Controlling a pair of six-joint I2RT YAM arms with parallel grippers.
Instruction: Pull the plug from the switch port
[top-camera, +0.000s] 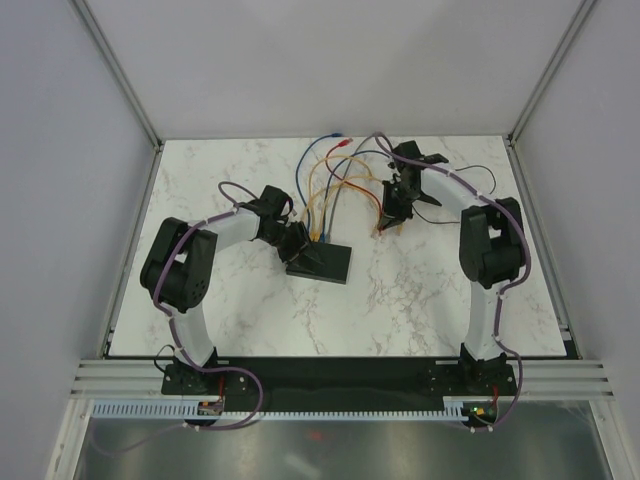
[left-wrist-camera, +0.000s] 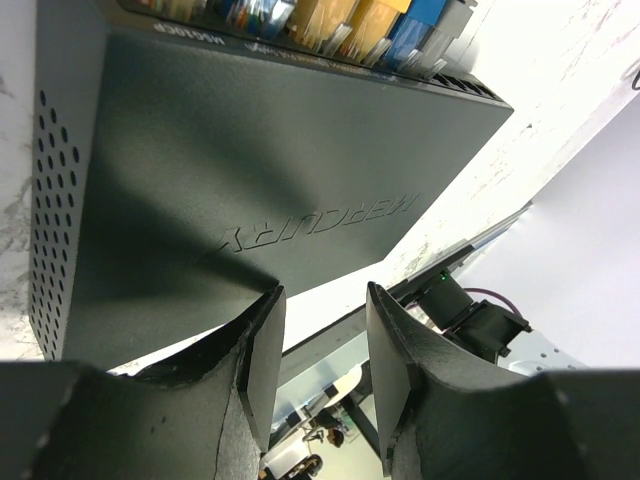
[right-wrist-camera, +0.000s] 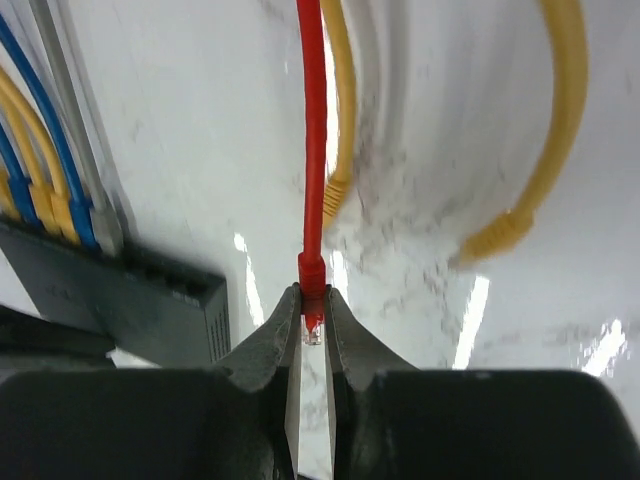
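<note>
- My right claw (right-wrist-camera: 312, 296) is pinched tight on the red plug (right-wrist-camera: 313, 325). The plug's clear tip sits right between its two fingers.
- The plug is out. It hangs over the table (right-wrist-camera: 200, 120) and is not in any hole of the switch (right-wrist-camera: 120, 290). So I think the pulling step is done, or very nearly.
- The switch lies down and to the left of that claw, near it but not touching.
- The red wire (right-wrist-camera: 313, 120) runs straight ahead, away from the claw.
- Blue wires (right-wrist-camera: 40, 120) and yellow ones are plugged into the switch, off to the claw's left.
- Loose yellow wires (right-wrist-camera: 560, 120) lie past the claw, ahead and to its right.
- My left claw (left-wrist-camera: 325, 300) is about half open with nothing between its fingers. Its tips sit at the near edge of the switch. I cannot tell if they press on it.
- Next, I think I should carry the plug away from the switch, lay it on bare table and let go. The red wire must not catch the other wires.
</note>
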